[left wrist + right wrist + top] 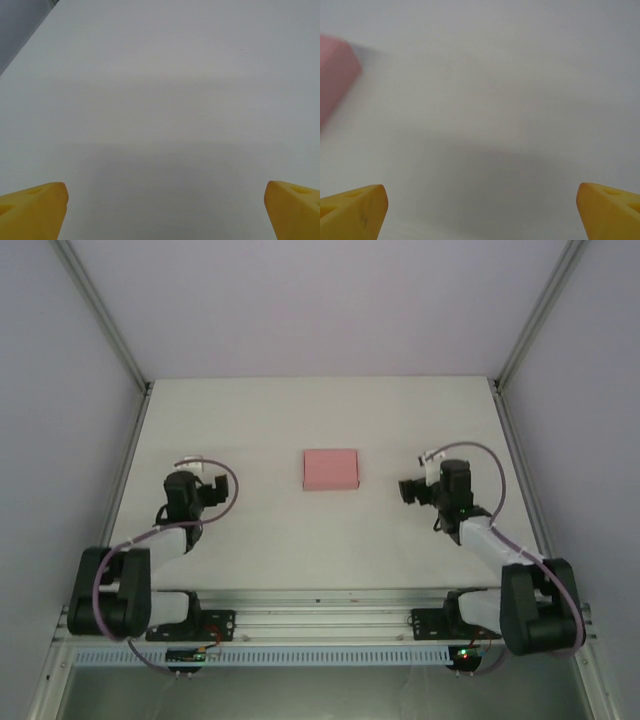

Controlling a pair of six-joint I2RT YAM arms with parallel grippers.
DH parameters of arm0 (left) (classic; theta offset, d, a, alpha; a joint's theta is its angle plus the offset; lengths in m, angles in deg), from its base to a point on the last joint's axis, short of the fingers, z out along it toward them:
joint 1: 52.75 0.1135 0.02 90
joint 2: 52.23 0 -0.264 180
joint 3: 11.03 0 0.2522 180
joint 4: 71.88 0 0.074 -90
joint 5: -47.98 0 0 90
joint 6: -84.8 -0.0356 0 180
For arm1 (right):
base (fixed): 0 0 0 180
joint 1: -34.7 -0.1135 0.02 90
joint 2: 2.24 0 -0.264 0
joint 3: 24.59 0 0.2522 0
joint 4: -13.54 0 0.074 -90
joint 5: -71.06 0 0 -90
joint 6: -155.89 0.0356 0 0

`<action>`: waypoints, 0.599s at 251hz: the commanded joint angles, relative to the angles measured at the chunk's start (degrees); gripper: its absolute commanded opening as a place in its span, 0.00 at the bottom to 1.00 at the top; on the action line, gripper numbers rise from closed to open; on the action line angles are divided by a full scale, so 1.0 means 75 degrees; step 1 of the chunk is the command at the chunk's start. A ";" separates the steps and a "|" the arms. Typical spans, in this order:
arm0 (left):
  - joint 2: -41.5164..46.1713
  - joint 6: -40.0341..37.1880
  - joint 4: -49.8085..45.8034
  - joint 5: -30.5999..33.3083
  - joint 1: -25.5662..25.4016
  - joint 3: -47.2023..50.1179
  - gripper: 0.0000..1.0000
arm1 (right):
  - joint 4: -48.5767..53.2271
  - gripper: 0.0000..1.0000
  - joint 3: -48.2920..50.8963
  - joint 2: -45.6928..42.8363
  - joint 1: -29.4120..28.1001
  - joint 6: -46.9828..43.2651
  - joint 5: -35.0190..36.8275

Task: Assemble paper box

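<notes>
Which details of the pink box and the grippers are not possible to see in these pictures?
Top external view: the paper box is too small to tell whether its flaps are tucked.
Right wrist view: the paper box is blurred and cut off by the left edge.
Wrist views: the bottom edge cuts off the left gripper and the right gripper behind their fingertips.

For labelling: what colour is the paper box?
The paper box is pink, clearest in the top external view.

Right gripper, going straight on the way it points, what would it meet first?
Probably the white table; the right gripper has the small pink paper box left of its line.
</notes>
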 commanded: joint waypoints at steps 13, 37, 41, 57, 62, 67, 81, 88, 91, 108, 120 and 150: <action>-0.1242 -0.0445 0.3355 -0.0678 0.0319 0.0434 1.00 | -0.4272 0.99 0.0767 0.1591 0.0525 0.0553 -0.0690; -0.1506 -0.0319 0.3426 -0.1020 0.0541 0.0346 1.00 | -0.5251 0.99 0.0679 0.2578 0.1192 0.1401 -0.1295; -0.1388 -0.0289 0.3030 -0.1199 0.0620 0.0247 0.99 | -0.5494 0.99 0.0639 0.2670 0.1287 0.1532 -0.1437; -0.1733 -0.0236 0.3442 -0.1473 0.0749 0.0152 1.00 | -0.4393 0.99 0.0468 0.2289 0.1495 0.1046 -0.1740; -0.1725 -0.0187 0.3229 -0.1359 0.0749 0.0040 1.00 | -0.4315 0.99 0.0431 0.2317 0.1447 0.1047 -0.1572; -0.1621 -0.0138 0.2707 -0.1273 0.0753 -0.0127 1.00 | -0.4462 0.99 0.0418 0.2384 0.1363 0.1095 -0.1393; -0.1668 -0.0204 0.2744 -0.1326 0.0732 -0.0119 1.00 | -0.4767 0.99 0.0477 0.2486 0.1215 0.1411 -0.1272; -0.1710 -0.0205 0.2955 -0.1333 0.0735 -0.0069 1.00 | -0.4629 0.99 0.0452 0.2439 0.1210 0.1371 -0.1263; -0.1686 -0.0206 0.2872 -0.1334 0.0736 -0.0093 0.99 | -0.4577 0.99 0.0437 0.2415 0.1210 0.1328 -0.1244; -0.1618 -0.0212 0.2596 -0.1327 0.0731 -0.0171 1.00 | -0.4638 0.99 0.0444 0.2434 0.1210 0.1331 -0.1160; -0.1643 -0.0213 0.2717 -0.1338 0.0723 -0.0129 1.00 | -0.4694 0.99 0.0457 0.2446 0.1208 0.1373 -0.1174; -0.1618 -0.0217 0.2610 -0.1336 0.0724 -0.0149 1.00 | -0.4604 0.99 0.0446 0.2445 0.1198 0.1382 -0.1207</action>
